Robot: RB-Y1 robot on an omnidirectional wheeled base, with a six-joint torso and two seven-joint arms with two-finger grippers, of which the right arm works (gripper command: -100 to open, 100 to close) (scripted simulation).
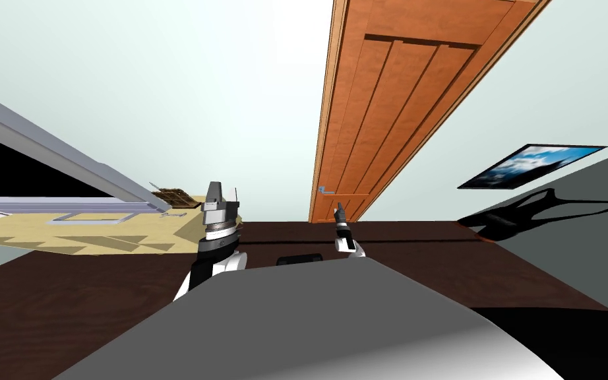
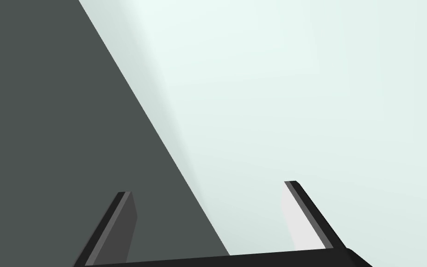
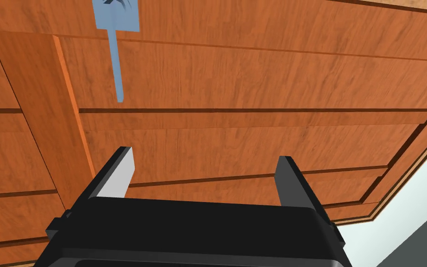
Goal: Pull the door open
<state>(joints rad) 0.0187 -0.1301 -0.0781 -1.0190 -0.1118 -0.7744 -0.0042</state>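
An orange-brown wooden panelled door (image 1: pixel 388 99) stands shut in the pale wall ahead of me. Its small blue-grey lever handle (image 1: pixel 326 190) sits near the door's left edge. My right gripper (image 1: pixel 339 211) is raised just right of and below the handle, short of the door. In the right wrist view the door (image 3: pixel 254 83) faces the hand, and the lever (image 3: pixel 116 65) hangs from its square plate beyond the right gripper (image 3: pixel 205 155), off toward one finger's side. That gripper is open and empty. My left gripper (image 1: pixel 223 192) is held up to the left, also open (image 2: pixel 207 189) and empty.
Dark wood floor (image 1: pixel 428 257) runs up to the door. A framed picture (image 1: pixel 532 165) hangs on the right wall above a dark shape (image 1: pixel 527 212). To the left lie a yellow patterned desk or cabinet, a grey frame (image 1: pixel 65 155) and a black area (image 1: pixel 6 165).
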